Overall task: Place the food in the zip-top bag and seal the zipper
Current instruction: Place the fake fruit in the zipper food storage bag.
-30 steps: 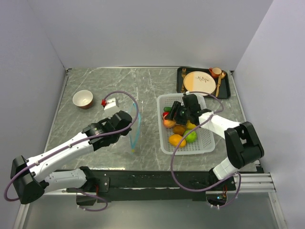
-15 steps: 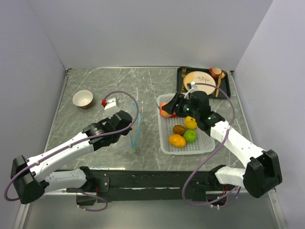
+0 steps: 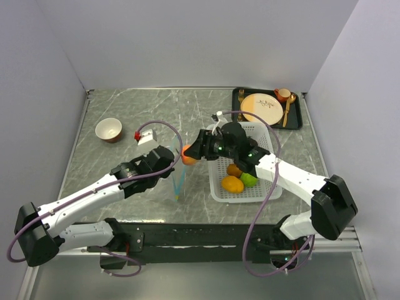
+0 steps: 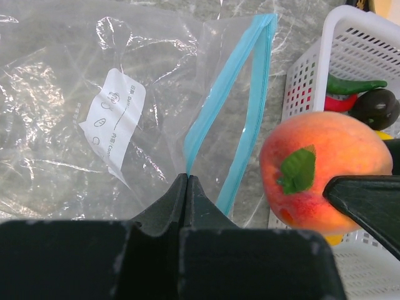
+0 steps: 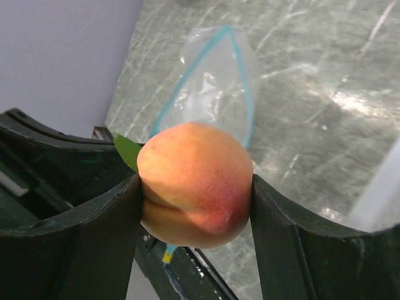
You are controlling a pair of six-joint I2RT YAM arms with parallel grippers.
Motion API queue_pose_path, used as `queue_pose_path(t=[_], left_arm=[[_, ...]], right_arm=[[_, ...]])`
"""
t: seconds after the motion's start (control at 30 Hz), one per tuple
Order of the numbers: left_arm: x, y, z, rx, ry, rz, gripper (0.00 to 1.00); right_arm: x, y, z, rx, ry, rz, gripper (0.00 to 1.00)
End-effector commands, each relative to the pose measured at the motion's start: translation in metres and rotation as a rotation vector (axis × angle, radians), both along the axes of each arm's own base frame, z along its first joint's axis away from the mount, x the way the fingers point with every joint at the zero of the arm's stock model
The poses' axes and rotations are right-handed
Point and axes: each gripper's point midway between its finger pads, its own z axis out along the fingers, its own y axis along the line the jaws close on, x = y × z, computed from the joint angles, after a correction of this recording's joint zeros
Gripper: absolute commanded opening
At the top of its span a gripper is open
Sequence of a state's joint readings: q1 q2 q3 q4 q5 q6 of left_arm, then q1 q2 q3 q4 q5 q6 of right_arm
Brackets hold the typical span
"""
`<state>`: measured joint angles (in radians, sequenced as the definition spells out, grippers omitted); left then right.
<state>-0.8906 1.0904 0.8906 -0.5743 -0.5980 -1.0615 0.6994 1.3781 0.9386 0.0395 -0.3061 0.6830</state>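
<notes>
The grey marbled worktop point(image 3: 125, 112) carries a white mesh basket point(image 3: 275, 182) on its right half. Just left of the basket sits the zip-top bag point(image 4: 94, 75), clear and crumpled, its mouth gaping. The left gripper point(image 4: 187, 181) is pinched tight on one lip of that mouth, right at the zipper point(image 4: 234, 112), whose blue strip splits into two runs from there. The right gripper point(image 5: 195, 212) has its jaws spread wide around a peach point(image 5: 187, 169). It clamps the peach from both sides and holds it in the air between basket and bag, just beside the open mouth, not yet inside. In the basket lie a yellow-orange fruit point(image 3: 232, 184), a lime-green fruit point(image 3: 249, 180), a dark brown round point(image 4: 378, 107), a green pepper point(image 4: 353, 84) and a red pepper point(image 4: 337, 103).
</notes>
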Motion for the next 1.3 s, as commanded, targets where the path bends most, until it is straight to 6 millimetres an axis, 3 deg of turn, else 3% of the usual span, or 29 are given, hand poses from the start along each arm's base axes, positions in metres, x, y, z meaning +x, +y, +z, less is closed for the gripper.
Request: queue_pose_path(t=[0.0, 0.23, 0.57, 0.67, 0.8, 0.9, 0.97, 1.1, 1.27], left_arm=[[0.003, -0.008, 0.003, -0.048, -0.017, -0.006, 0.01], [0.002, -0.011, 0.013, -0.085, -0.034, -0.024, 0.01], [-0.002, -0.005, 0.019, -0.113, -0.058, -0.017, 0.01], [-0.002, -0.004, 0.023, -0.116, -0.069, -0.014, 0.01], [-0.002, -0.003, 0.024, -0.119, -0.07, -0.011, 0.01], [-0.003, -0.001, 0.025, -0.121, -0.072, -0.005, 0.01], [-0.003, 0.001, 0.025, -0.117, -0.073, 0.002, 0.01], [-0.004, 0.004, 0.027, -0.132, -0.082, 0.014, 0.01], [-0.005, 0.009, 0.033, -0.155, -0.096, 0.04, 0.01]], right_arm=[[0.008, 0.019, 0.026, 0.058, -0.063, 0.004, 0.27], [0.015, 0.029, -0.006, 0.027, -0.016, 0.0, 0.3], [0.02, 0.043, -0.026, -0.048, 0.016, -0.003, 0.33], [0.021, 0.044, -0.029, -0.092, 0.013, -0.002, 0.44], [0.019, 0.043, -0.026, -0.099, -0.004, 0.003, 0.69], [0.021, 0.033, -0.009, -0.097, -0.051, -0.036, 0.79], [0.019, 0.023, -0.006, -0.117, -0.071, -0.053, 1.0], [0.02, 0.001, 0.02, -0.111, -0.144, -0.129, 1.0], [0.028, -0.035, 0.022, -0.165, -0.148, -0.248, 1.0]])
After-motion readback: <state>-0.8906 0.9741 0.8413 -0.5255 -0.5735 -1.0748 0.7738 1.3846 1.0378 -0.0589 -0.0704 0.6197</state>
